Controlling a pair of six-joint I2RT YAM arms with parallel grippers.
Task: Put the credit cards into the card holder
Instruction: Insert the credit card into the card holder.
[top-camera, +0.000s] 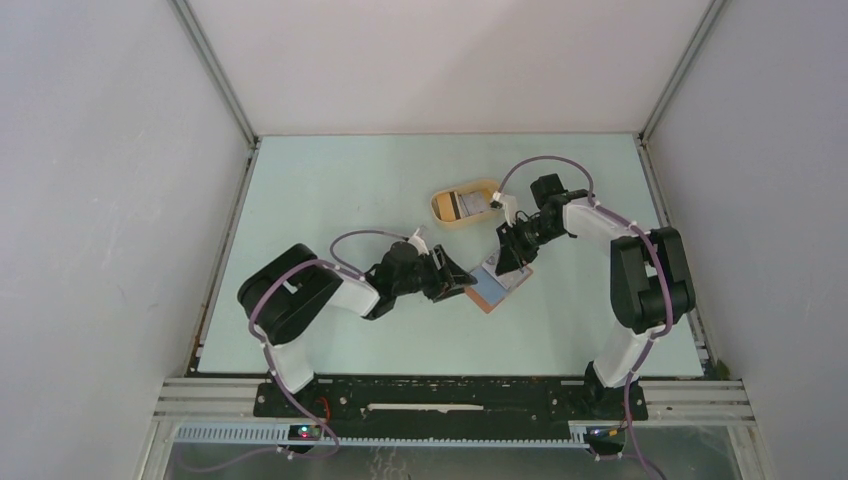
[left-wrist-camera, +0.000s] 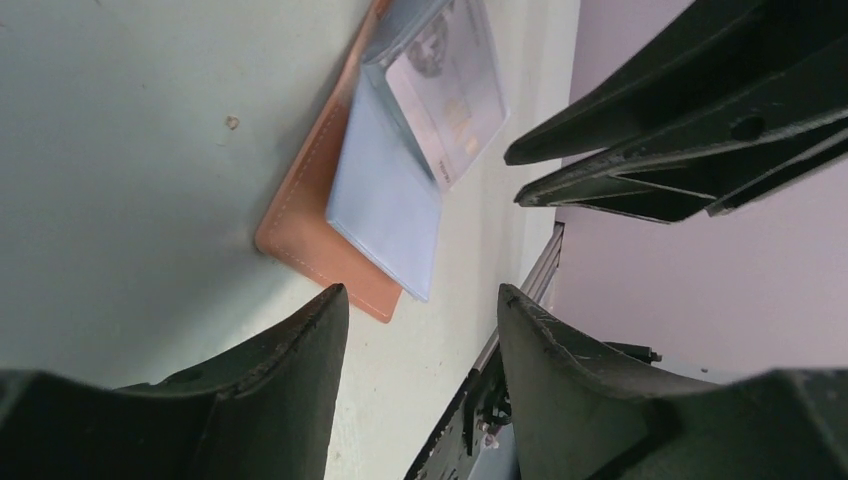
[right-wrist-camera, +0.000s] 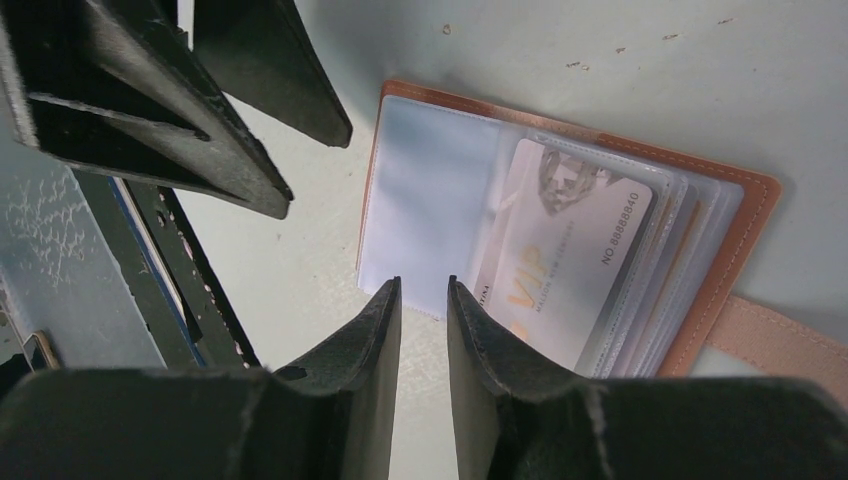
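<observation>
The card holder (top-camera: 497, 288) lies open on the pale green table, brown leather with clear plastic sleeves. In the right wrist view a pale card marked VIP (right-wrist-camera: 565, 255) sits inside one sleeve of the card holder (right-wrist-camera: 745, 235). More credit cards (top-camera: 464, 204) lie in the yellow tray. My left gripper (top-camera: 466, 283) is low at the holder's left edge, open, with nothing between its fingers (left-wrist-camera: 300, 350). My right gripper (top-camera: 507, 263) hangs over the holder's far side. Its jaws stand a narrow gap apart, empty, just short of the sleeve's edge (right-wrist-camera: 423, 292).
The yellow oval tray (top-camera: 440, 208) stands behind the holder. The holder's snap tab (right-wrist-camera: 790, 340) sticks out on the table. The two grippers are close together, each one's fingers showing in the other's wrist view (left-wrist-camera: 680, 150) (right-wrist-camera: 190, 120). White walls close in three sides.
</observation>
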